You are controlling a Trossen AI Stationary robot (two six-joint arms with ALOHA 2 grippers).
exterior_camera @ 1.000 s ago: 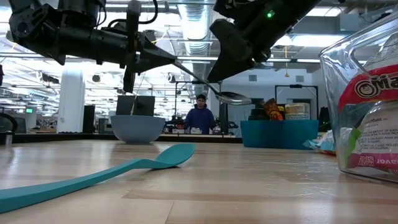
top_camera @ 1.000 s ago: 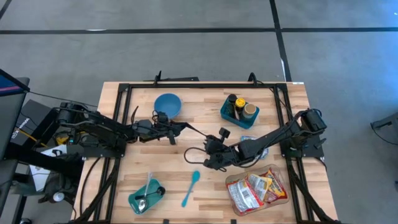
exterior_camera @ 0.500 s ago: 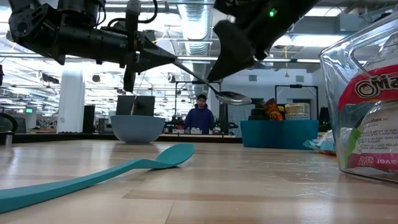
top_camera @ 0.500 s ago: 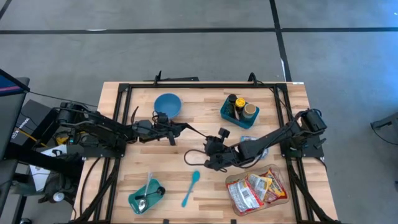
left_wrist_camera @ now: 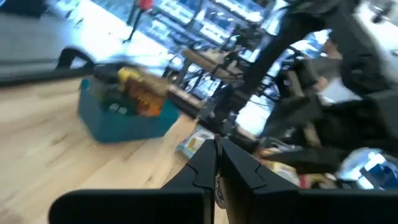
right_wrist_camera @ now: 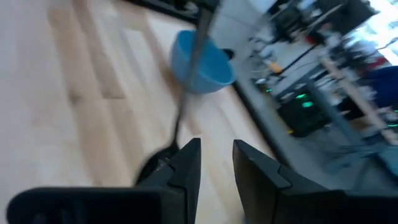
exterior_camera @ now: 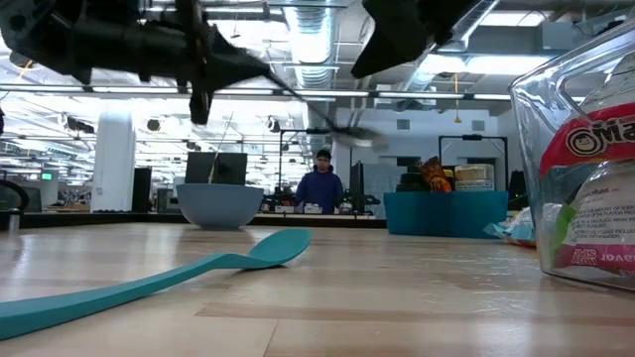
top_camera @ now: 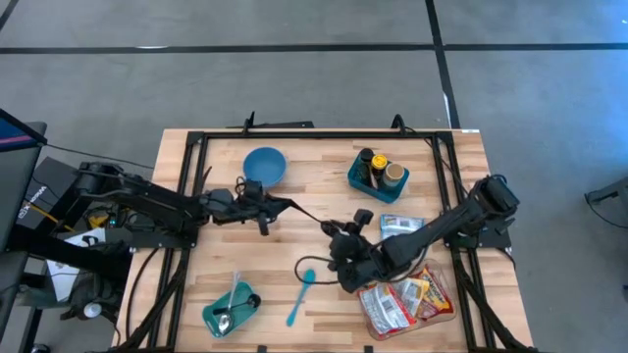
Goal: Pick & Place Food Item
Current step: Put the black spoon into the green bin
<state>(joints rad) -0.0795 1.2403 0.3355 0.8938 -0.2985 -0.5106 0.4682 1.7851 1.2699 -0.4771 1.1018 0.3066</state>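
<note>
A metal spoon hangs tilted above the middle of the table, with my left gripper shut on its handle. Its bowl points toward the table's right. My right gripper stands just near and right of that bowl. It is open with nothing between its fingers and points toward the blue bowl. In the low view both grippers are up high: the left and the right. Food packets fill a clear container at the near right. My left gripper pinches the spoon's handle near its free end between its two shut fingers. The fingers come level from the table's left and lie along the handle. The spoon sticks out past them toward the right, lifted clear of the table.
A teal bin of bottles stands at the far right, with a loose packet in front of it. A teal spoon lies near the front edge, and a teal tray of cutlery at the near left.
My right gripper has drawn away from the spoon's bowl, going up while turning. My left gripper has risen a little and pulled slightly toward the table's left, and the spoon has gone up with it.
</note>
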